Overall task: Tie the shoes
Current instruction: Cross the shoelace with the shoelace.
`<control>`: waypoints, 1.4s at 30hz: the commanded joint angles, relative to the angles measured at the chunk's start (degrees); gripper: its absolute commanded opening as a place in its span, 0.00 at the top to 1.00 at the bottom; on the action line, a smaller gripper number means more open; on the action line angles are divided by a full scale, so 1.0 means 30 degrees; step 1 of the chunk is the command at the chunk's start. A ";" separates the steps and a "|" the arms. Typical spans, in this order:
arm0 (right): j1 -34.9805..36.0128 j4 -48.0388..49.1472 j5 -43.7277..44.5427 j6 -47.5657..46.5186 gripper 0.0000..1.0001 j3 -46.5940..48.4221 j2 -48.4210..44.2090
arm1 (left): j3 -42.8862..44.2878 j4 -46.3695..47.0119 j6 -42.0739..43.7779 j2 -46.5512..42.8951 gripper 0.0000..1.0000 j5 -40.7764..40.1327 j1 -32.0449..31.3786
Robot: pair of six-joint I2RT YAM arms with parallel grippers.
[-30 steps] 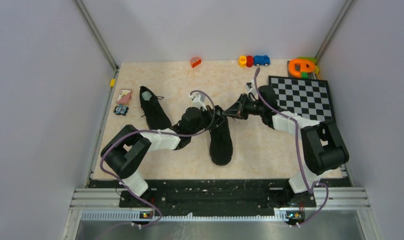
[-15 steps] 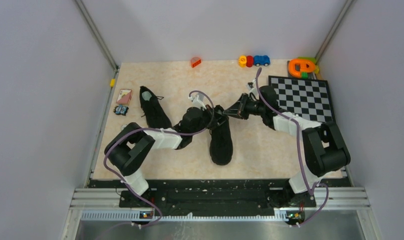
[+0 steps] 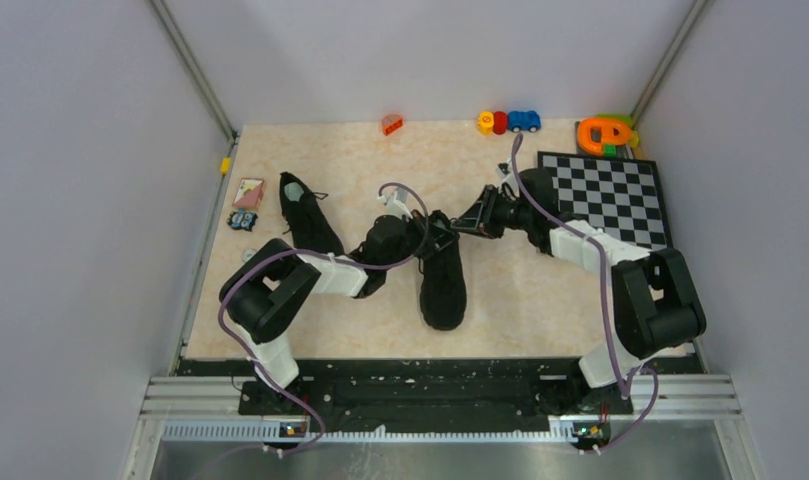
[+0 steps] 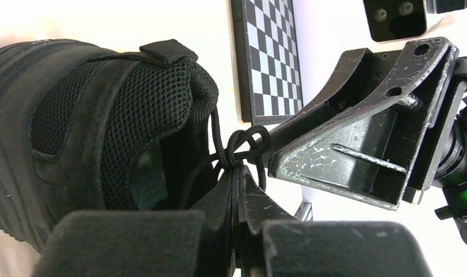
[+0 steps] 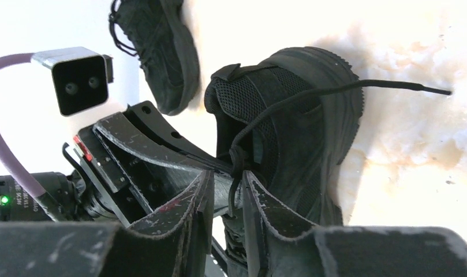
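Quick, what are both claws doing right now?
Left gripper: closed, pinching the lace.
Right gripper: open, the lace passing loose between its jaws.

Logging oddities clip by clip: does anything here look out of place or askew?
One loose lace end trails off the middle shoe, over its sole onto the table, away from the knot. The other shoe lies apart at the left, angled differently rather than paired. Nothing looks spilled or damaged.
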 commanded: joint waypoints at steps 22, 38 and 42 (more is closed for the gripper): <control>0.0247 -0.2681 0.0469 -0.2605 0.82 0.3101 0.1047 | -0.0042 0.0268 0.0286 0.0169 1.00 0.1104 0.0004; 0.0885 -0.5826 0.1873 -0.4831 1.00 0.5072 -0.0566 | 0.0235 -0.0018 0.0228 0.0176 1.00 0.1484 0.0011; 0.0960 -0.5908 0.1479 -0.4776 1.00 0.5227 -0.0475 | 0.0406 -0.0140 0.0228 0.0198 1.00 0.1718 0.0010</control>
